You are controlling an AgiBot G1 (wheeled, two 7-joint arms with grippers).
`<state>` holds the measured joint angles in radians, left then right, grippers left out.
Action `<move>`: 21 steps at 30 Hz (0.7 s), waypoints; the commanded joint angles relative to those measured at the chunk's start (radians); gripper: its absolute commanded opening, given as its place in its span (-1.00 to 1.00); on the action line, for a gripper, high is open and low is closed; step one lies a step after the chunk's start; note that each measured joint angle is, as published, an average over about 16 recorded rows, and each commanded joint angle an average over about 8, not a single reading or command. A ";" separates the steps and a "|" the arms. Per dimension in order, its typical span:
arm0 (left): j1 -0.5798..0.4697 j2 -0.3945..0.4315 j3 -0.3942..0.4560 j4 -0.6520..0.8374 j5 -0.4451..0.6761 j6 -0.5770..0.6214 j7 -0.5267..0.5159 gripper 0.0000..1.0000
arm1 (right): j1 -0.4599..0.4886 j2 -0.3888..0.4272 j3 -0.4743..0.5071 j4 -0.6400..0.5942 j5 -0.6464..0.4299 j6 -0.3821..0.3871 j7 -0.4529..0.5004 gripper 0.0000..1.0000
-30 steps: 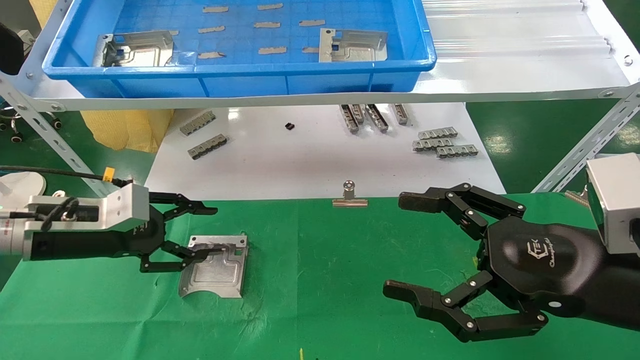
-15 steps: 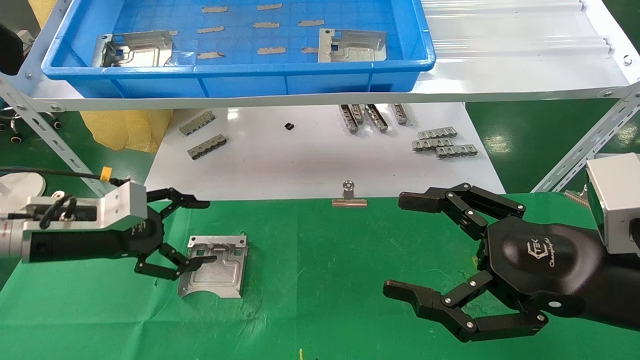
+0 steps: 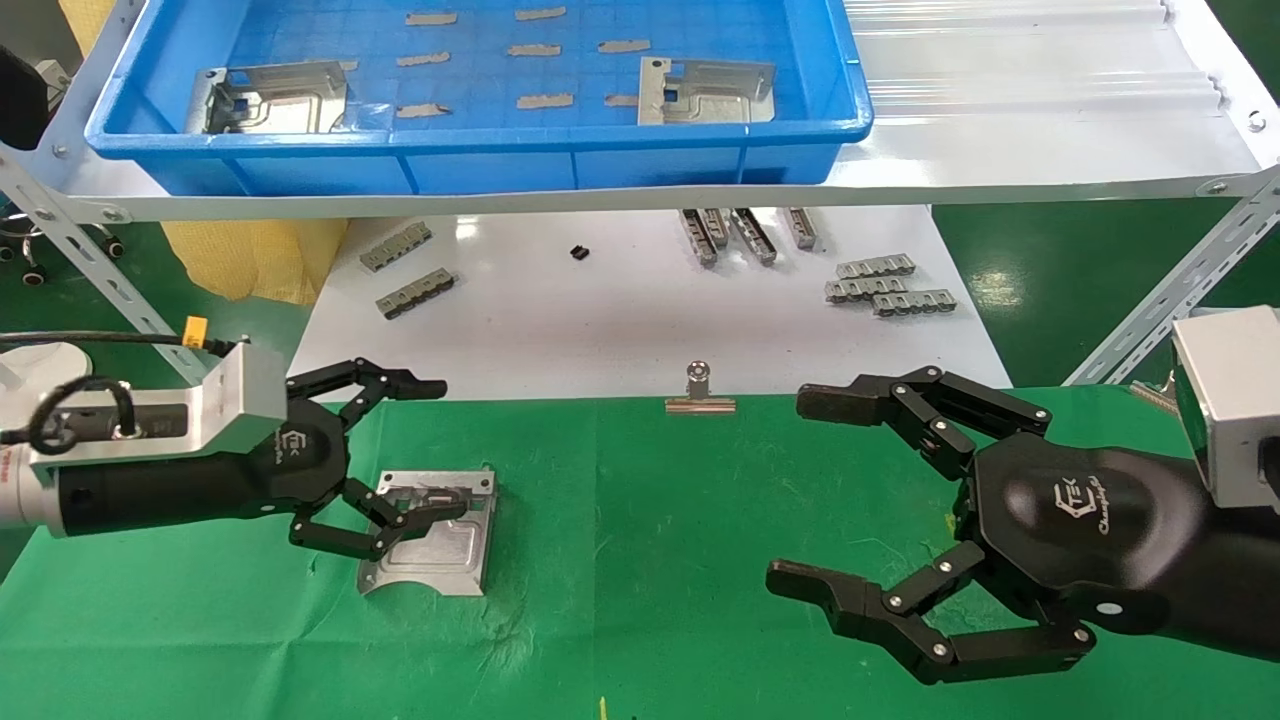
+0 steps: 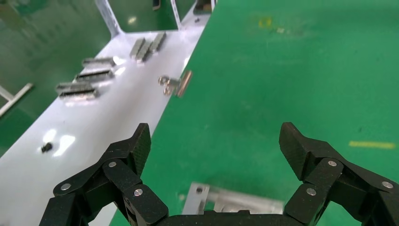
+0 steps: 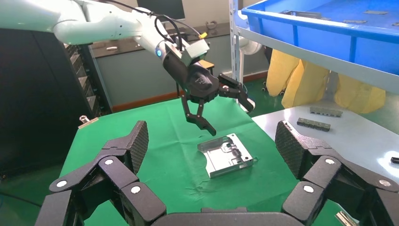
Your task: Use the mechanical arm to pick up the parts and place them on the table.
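One silvery part (image 3: 438, 552) lies flat on the green-clothed table (image 3: 650, 520), left of centre. My left gripper (image 3: 442, 448) is open and empty, lifted well above the part, with one finger over the plate. The part also shows in the left wrist view (image 4: 235, 205), below the open left gripper (image 4: 216, 141), and in the right wrist view (image 5: 228, 154), under the raised left gripper (image 5: 229, 117). Two more parts (image 3: 275, 98) (image 3: 705, 92) lie in the blue tray (image 3: 480, 135). My right gripper (image 3: 805, 490) is open and empty, parked over the cloth at the right.
The blue tray stands on a raised white shelf with slanted metal struts (image 3: 1170, 300). Below it, a glossy white board (image 3: 600, 320) carries small grey ribbed strips (image 3: 885, 285). A steel binder clip (image 3: 700, 395) sits at the cloth's far edge. A yellow bag (image 3: 250, 260) is at the back left.
My left gripper has opened wider, lifted higher above the part and rolled so its palm logo shows. The part stays on the cloth. The right arm has not moved.
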<state>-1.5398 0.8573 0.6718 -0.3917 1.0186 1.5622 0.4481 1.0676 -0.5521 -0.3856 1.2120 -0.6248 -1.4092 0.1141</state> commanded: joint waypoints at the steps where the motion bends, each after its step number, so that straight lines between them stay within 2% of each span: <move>1: 0.022 -0.012 -0.019 -0.043 -0.014 -0.003 -0.031 1.00 | 0.000 0.000 0.000 0.000 0.000 0.000 0.000 1.00; 21: 0.245 -0.130 -0.207 -0.471 -0.152 -0.035 -0.335 1.00 | 0.000 0.000 0.000 0.000 0.000 0.000 0.000 1.00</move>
<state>-1.2942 0.7274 0.4647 -0.8629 0.8666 1.5271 0.1125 1.0676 -0.5521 -0.3856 1.2120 -0.6248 -1.4092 0.1141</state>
